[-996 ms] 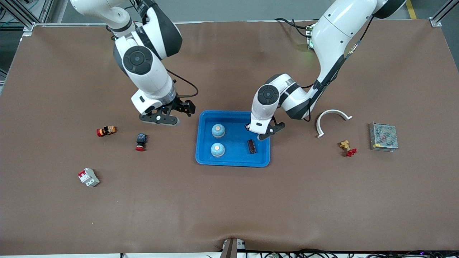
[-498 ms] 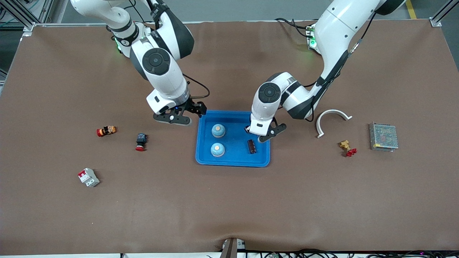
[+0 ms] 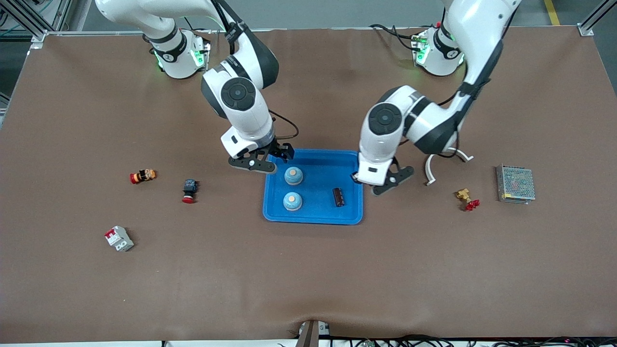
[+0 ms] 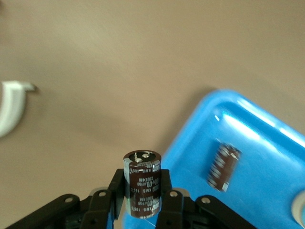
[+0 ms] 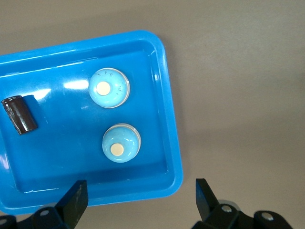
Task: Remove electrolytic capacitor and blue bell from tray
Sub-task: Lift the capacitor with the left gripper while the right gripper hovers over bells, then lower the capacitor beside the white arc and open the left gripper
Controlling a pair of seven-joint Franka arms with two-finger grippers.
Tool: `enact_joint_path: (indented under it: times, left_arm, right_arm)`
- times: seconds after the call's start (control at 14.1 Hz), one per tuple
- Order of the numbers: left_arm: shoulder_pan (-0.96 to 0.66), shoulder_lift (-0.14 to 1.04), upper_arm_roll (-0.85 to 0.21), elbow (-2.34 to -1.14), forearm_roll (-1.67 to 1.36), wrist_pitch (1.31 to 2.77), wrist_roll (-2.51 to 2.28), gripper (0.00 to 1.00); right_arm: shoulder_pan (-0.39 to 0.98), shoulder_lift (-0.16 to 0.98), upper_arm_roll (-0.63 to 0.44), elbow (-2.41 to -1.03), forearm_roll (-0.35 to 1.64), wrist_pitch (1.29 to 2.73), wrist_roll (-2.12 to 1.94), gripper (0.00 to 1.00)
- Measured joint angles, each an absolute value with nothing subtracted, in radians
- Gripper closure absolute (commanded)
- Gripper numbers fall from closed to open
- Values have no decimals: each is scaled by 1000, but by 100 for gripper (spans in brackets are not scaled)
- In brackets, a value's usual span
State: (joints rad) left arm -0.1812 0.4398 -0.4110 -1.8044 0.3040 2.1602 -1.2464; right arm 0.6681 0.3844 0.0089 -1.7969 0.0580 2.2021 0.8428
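A blue tray (image 3: pixel 313 217) holds two pale blue bells (image 3: pixel 293 175) (image 3: pixel 292 201) and a dark brown capacitor (image 3: pixel 338 197) lying on its side. My left gripper (image 3: pixel 381 182) hangs over the tray's edge at the left arm's end. In the left wrist view it (image 4: pixel 143 193) is shut on a second brown capacitor (image 4: pixel 142 179), held upright, with the tray (image 4: pixel 248 124) and the lying capacitor (image 4: pixel 223 167) below. My right gripper (image 3: pixel 260 161) is open and empty over the tray's rim at the right arm's end. The right wrist view shows it (image 5: pixel 140 200) wide open above the tray rim (image 5: pixel 171 143), with both bells (image 5: pixel 108 88) (image 5: pixel 121 143).
A white curved bracket (image 3: pixel 446 161), a brass and red fitting (image 3: pixel 467 200) and a metal power supply (image 3: pixel 516 184) lie toward the left arm's end. Two red-capped push buttons (image 3: pixel 142 176) (image 3: pixel 189 191) and a circuit breaker (image 3: pixel 119 238) lie toward the right arm's end.
My right gripper has moved from over the bare table to the tray's rim. My left gripper has moved from over the tray toward its edge at the left arm's end.
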Motion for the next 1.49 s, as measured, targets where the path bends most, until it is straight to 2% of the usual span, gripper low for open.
enact_joint_path:
  times: [0.36,0.78,1.07,1.49]
  left_arm:
    - [-37,398,-410,-1811,304,2047,-1102,100]
    - [174,396,-406,-1846,304,2037,-899,100]
    - [222,429,-406,-1860,304,2120,-876,100]
    - [224,539,-401,-1862,319,2249,-876,100]
  right_arm:
    - [701,462,9,-1780,58,2292,879,0]
    - [711,538,6,-1756,58,2354,888,0]
    - [711,585,5,-1755,50,2412,888,0]
    - [713,623,5,-1747,38,2441,888,0]
